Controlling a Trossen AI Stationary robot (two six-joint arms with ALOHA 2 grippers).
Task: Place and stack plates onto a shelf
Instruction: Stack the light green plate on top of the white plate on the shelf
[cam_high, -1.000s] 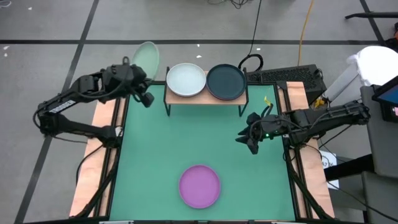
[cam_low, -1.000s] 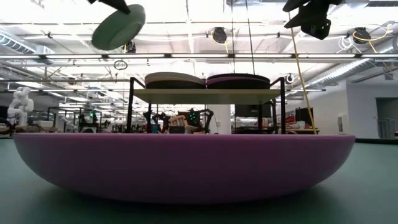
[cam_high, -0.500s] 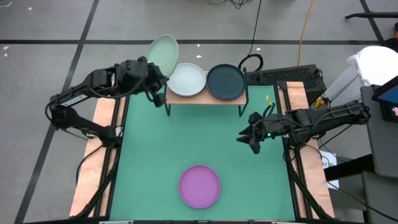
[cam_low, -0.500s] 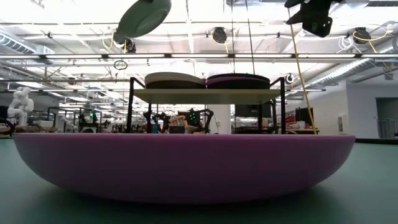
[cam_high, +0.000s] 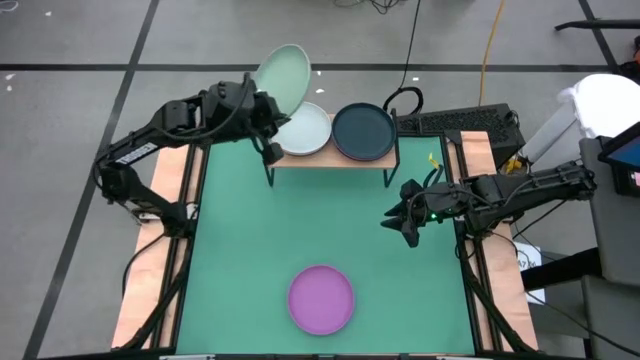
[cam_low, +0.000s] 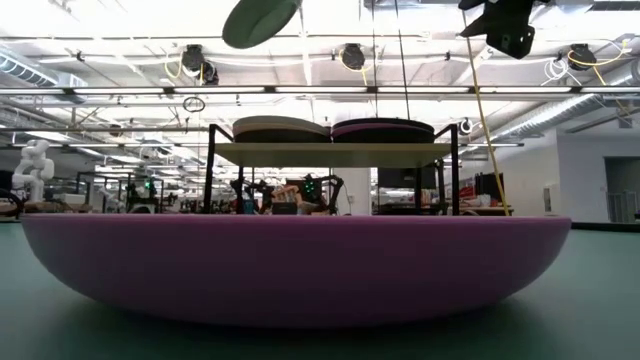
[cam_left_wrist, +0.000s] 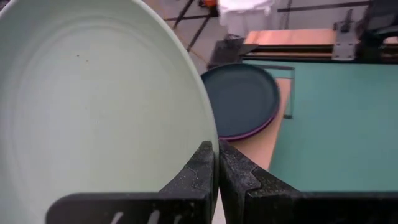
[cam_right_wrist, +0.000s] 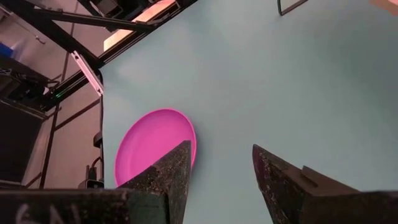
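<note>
Left gripper (cam_high: 268, 112) pinches the mint plate (cam_high: 284, 78) by its rim, tilted above the shelf's (cam_high: 330, 158) left stack, ready to drop on (right gripper (cam_high: 405, 225) idles mid-right, fingers apart, empty).

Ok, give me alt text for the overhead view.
The left gripper, shut on a tilted mint green plate, holds it above the shelf and its white plate. The open right gripper waits right of the pink plate.

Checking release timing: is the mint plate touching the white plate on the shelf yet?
Apart. The low view shows the mint plate held high by the left gripper, clear air above the white plate.
</note>
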